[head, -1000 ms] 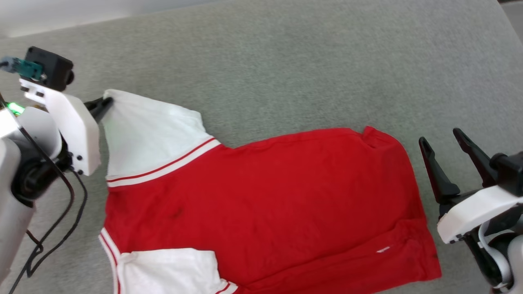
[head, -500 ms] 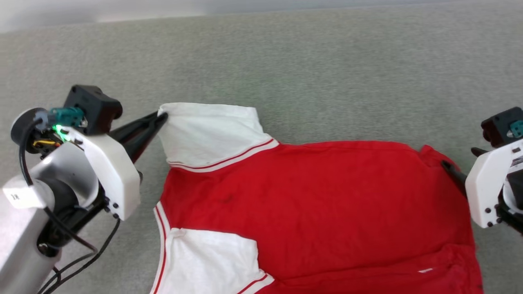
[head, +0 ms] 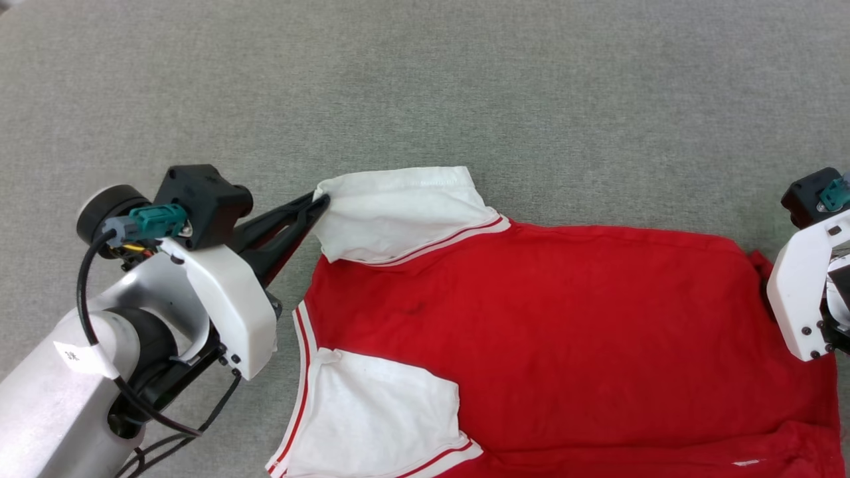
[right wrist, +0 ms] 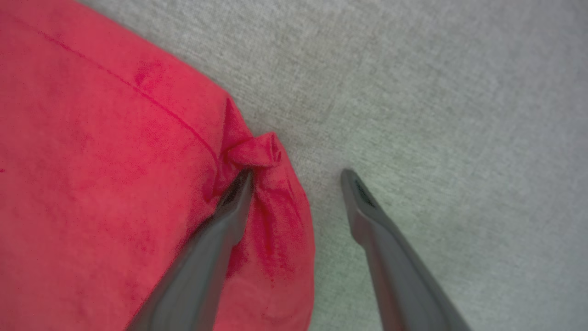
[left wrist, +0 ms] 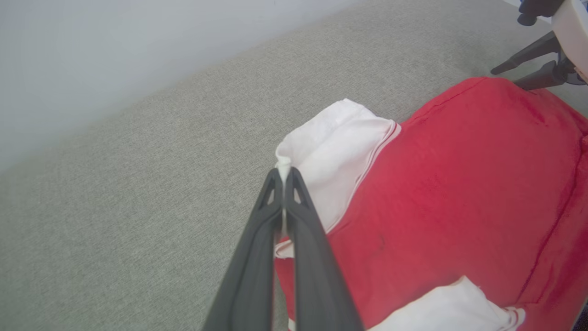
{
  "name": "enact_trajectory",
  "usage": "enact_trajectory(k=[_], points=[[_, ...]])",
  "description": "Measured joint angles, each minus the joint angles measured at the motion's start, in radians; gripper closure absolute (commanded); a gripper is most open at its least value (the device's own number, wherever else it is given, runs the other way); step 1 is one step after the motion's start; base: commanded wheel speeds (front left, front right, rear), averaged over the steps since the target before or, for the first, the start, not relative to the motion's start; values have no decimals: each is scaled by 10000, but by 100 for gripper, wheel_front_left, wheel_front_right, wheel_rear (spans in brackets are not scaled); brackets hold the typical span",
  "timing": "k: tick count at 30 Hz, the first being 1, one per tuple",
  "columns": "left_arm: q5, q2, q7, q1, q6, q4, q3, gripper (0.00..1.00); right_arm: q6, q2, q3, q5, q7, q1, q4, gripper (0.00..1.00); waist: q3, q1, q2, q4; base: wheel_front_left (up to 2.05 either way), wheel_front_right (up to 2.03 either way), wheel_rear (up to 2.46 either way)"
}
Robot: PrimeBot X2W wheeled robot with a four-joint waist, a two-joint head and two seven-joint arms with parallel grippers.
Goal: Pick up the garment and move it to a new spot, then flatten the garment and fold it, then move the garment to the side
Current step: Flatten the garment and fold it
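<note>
The garment (head: 564, 318) lies spread on a grey cloth surface, red body up, with two white sleeves toward my left. My left gripper (head: 320, 199) is shut on the outer corner of the upper white sleeve (head: 398, 212); the left wrist view shows white cloth pinched between its tips (left wrist: 284, 174). My right gripper (right wrist: 297, 175) stands open at the garment's far right corner (right wrist: 257, 151): one finger rests on the rumpled red cloth, the other on bare grey surface. In the head view its white housing (head: 800, 292) covers those fingers. The garment's lower edge runs out of that view.
The grey cloth surface (head: 465, 79) stretches wide beyond the garment at the top and left. A pale wall (left wrist: 115, 46) borders it in the left wrist view. Black cables (head: 166, 425) hang beside my left forearm.
The head camera has swung, shifting the whole picture. My open right gripper has come from beside the garment onto its right corner. The left gripper has stayed shut on the sleeve.
</note>
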Motion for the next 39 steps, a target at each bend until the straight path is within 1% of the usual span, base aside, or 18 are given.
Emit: enact_trajectory(k=[1,2,3,4,8,11,13,16,19,25,34,37,39], points=[[0,-42,-15,2,-25,48,-48,100,0,-4,73,19,-15,-19,82,0,16,-1,0,46,0,0,0],[0,-56,-33,2,-35,96,-73,100,0,-23,105,58,-40,-26,167,29,20,-2,0,83,0,0,0],[0,-61,-61,3,-38,161,-84,100,-2,-33,157,100,-46,-38,244,72,15,-3,0,109,0,0,0],[-8,-67,-86,3,-46,230,-88,100,-2,-40,199,128,-96,-47,307,100,3,-3,0,123,0,0,0],[-36,-96,-199,66,-27,514,-61,100,10,178,196,368,-447,-67,667,100,-155,-2,0,95,0,0,0],[-134,-67,-370,320,58,769,13,100,13,376,-19,462,-988,-37,1012,100,-439,-1,0,-31,0,0,0],[-332,-59,-616,677,205,988,146,100,0,706,-616,719,-1641,-6,1436,100,-815,1,0,-206,0,0,0],[-391,-33,-775,1067,341,1055,188,100,0,832,-890,736,-2117,92,1507,100,-1198,1,0,-335,0,0,0],[-476,38,-894,1418,485,1022,251,100,0,1020,-1225,1062,-2433,352,1501,100,-1594,1,0,-451,0,0,0],[-594,226,-982,2551,936,428,209,100,0,1229,-1889,1319,-3093,1496,838,100,-2377,1,0,-586,0,0,0],[-811,671,-1179,4708,1883,-765,198,100,0,1825,-3127,1521,-3352,3980,-941,100,-3161,0,0,-566,0,0,0],[-943,777,-1231,5382,2042,-938,109,100,0,2042,-3448,1490,-3223,4722,-1360,100,-3220,0,0,-551,0,0,0],[-1016,823,-1231,5753,2052,-970,-19,100,0,2119,-3540,1490,-3089,5156,-1547,100,-3199,0,0,-543,0,0,0]])
